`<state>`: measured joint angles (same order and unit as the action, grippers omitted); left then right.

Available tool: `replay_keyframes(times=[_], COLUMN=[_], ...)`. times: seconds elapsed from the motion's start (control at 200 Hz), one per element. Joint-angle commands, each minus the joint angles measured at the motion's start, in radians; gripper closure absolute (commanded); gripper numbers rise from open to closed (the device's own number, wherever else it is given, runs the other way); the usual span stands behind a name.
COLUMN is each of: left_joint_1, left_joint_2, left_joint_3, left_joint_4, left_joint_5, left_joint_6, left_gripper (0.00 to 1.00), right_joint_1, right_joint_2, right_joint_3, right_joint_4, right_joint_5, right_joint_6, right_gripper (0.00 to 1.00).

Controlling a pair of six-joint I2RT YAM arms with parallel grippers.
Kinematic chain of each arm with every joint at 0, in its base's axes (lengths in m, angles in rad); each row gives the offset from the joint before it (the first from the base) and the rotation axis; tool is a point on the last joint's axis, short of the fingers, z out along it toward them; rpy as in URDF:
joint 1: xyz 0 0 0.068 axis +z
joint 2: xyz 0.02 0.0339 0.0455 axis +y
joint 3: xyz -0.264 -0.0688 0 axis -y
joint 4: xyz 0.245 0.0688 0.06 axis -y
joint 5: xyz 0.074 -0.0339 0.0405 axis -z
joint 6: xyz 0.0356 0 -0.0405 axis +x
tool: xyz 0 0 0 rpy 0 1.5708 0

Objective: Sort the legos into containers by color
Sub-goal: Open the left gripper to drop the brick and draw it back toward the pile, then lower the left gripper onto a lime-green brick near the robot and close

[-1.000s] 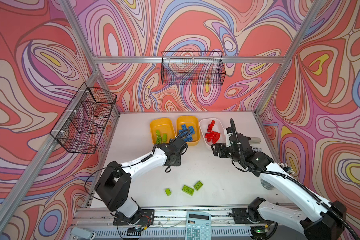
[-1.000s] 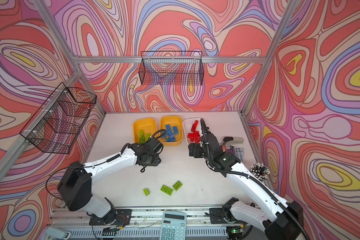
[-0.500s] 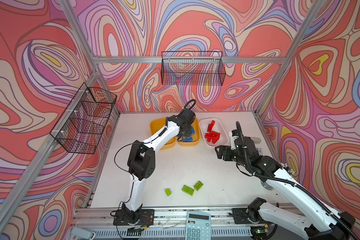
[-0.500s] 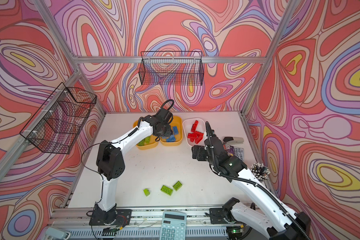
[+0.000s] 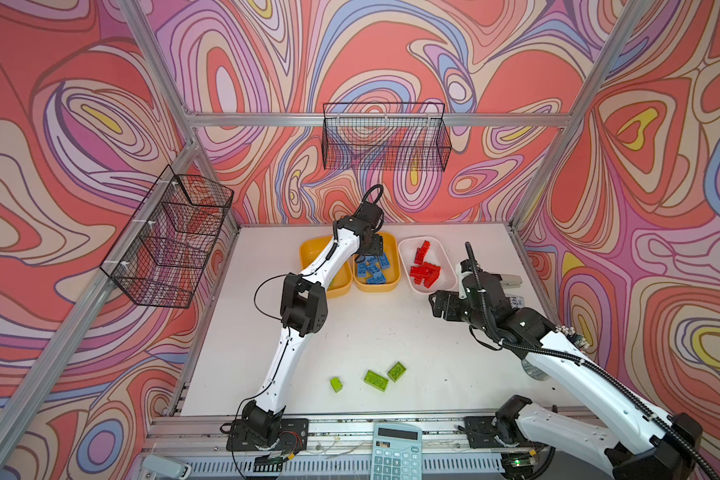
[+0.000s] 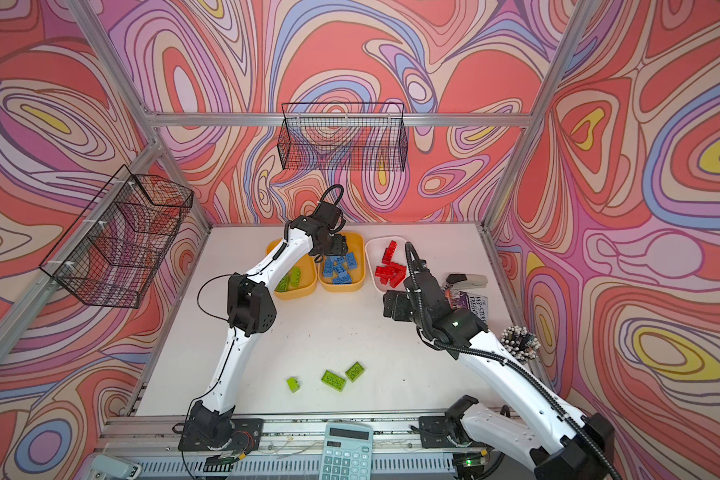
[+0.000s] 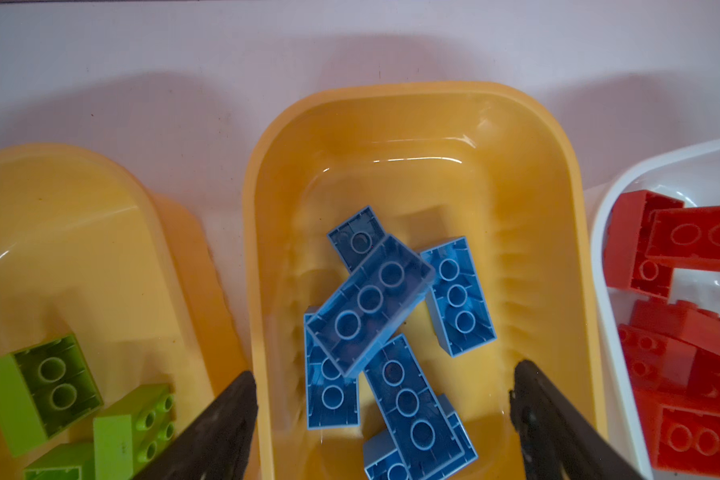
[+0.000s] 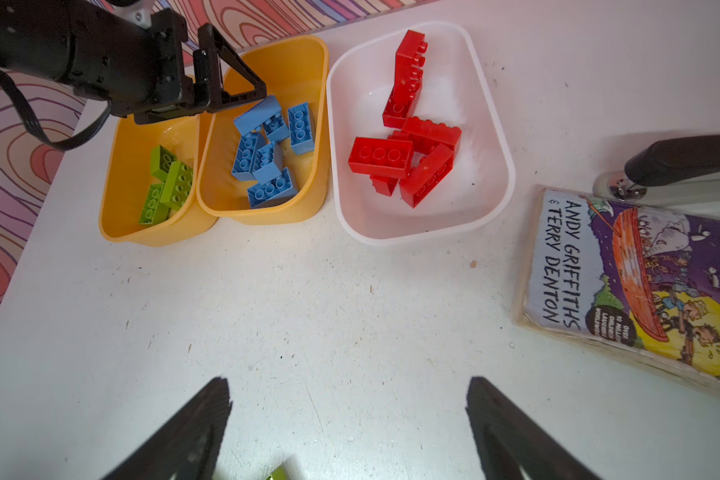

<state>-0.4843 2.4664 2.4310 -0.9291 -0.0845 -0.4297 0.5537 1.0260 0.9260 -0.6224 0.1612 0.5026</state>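
- Left gripper (image 7: 383, 370): jaws wide apart, empty, above the middle yellow tub (image 7: 558, 208).
- Blue bricks (image 7: 371, 299): piled in that tub, beneath the jaws, clear of both.
- Right gripper (image 8: 350, 382): jaws spread, empty, over the table (image 8: 308, 291); three green bricks (image 5: 376, 380) lie loose toward its front.

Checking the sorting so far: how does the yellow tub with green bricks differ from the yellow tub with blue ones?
The left yellow tub holds lime green bricks; the middle yellow tub holds blue bricks, and more of them. The left gripper hovers open above the middle yellow tub, not above the left yellow tub. Both tubs share the same shape and colour and sit side by side.
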Motion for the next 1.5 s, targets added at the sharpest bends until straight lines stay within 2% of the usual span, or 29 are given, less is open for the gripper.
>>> replay_keyframes(times=[0.0,0.19,0.411,0.651,0.881,1.027,1.172,1.302,1.497], left_joint_1=[-0.004,-0.008,-0.042,-0.149,-0.279,-0.407,-0.562,-0.658,-0.734], left_joint_2=[-0.128,-0.380,-0.710,-1.092,-1.392,-1.495,-1.533,-1.511,-1.421], left_joint_3=[-0.112,-0.409,-0.836,-1.251,-1.513,-1.621,-1.688,-1.728,-1.757], left_joint_4=[0.049,0.170,0.241,0.175,0.049,-0.020,-0.056,-0.038,0.014], left_joint_5=[0.021,0.035,0.005,-0.096,-0.168,-0.218,-0.272,-0.288,-0.264], left_joint_6=[-0.001,-0.040,-0.084,-0.173,-0.358,-0.519,-0.682,-0.782,-0.864], left_gripper=[0.16,0.16,0.17,0.16,0.16,0.17,0.18,0.19,0.21], right_joint_1=[0.000,0.000,0.000,0.003,0.005,0.006,0.006,0.007,0.006], right_joint_2=[0.020,0.024,0.016,0.020,-0.021,-0.048,-0.033,-0.040,-0.069], right_joint_3=[0.036,0.031,-0.012,-0.043,-0.088,-0.124,-0.128,-0.125,-0.128], right_joint_4=[-0.003,0.002,0.010,0.032,0.058,0.079,0.081,0.082,0.081], right_joint_5=[0.012,0.004,0.013,-0.015,-0.049,-0.071,-0.097,-0.109,-0.112], right_joint_6=[-0.001,0.009,0.011,0.003,-0.004,-0.017,-0.033,-0.038,-0.039], right_gripper=[0.05,0.04,0.02,0.02,0.02,0.02,0.02,0.02,0.02])
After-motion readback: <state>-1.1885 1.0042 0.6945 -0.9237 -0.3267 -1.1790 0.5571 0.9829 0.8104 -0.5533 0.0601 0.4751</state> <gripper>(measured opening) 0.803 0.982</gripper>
